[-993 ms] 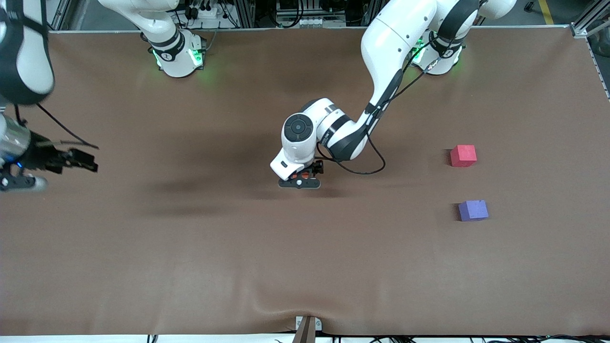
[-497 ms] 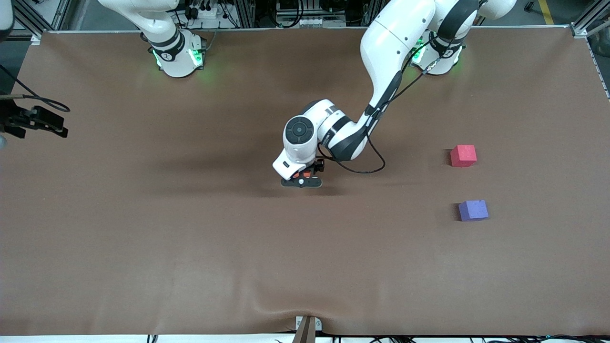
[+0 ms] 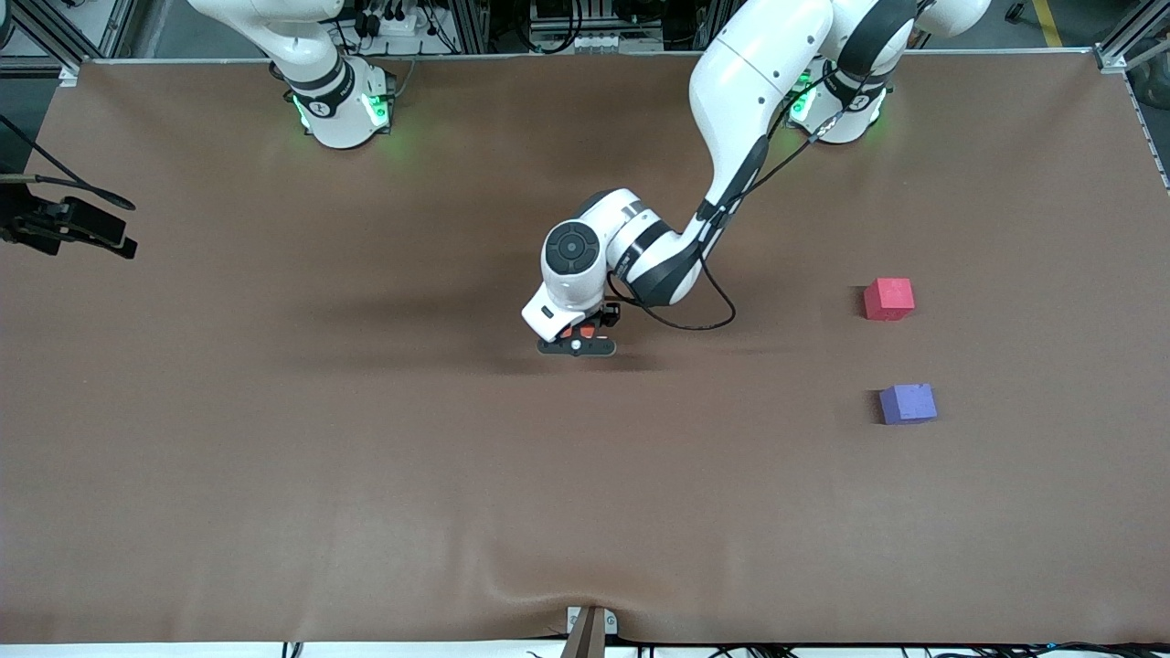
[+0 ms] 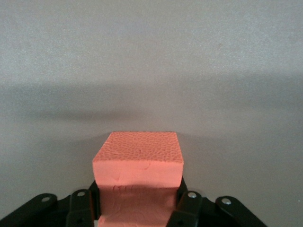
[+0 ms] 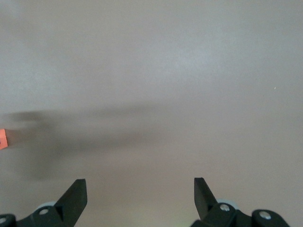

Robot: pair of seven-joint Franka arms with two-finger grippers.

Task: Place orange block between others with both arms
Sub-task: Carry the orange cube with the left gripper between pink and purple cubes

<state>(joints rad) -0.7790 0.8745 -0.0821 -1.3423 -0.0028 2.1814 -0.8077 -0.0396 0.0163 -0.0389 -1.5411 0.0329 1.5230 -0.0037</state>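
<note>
Orange block (image 4: 137,163): frame centre, clamped in left gripper (image 3: 576,340) at table level. Red-pink cube (image 3: 888,299) and purple-blue cube (image 3: 908,403): frame right, apart. Right gripper (image 5: 139,191): fingers spread, empty, waiting. Step: grasp made; next, lift and carry into the gap.

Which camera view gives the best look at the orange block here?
The left wrist view: the orange block fills the foreground, clamped between the left gripper fingers. The front view shows only an orange sliver under that gripper at mid-table. The right wrist view catches a small orange edge at the frame border.
</note>
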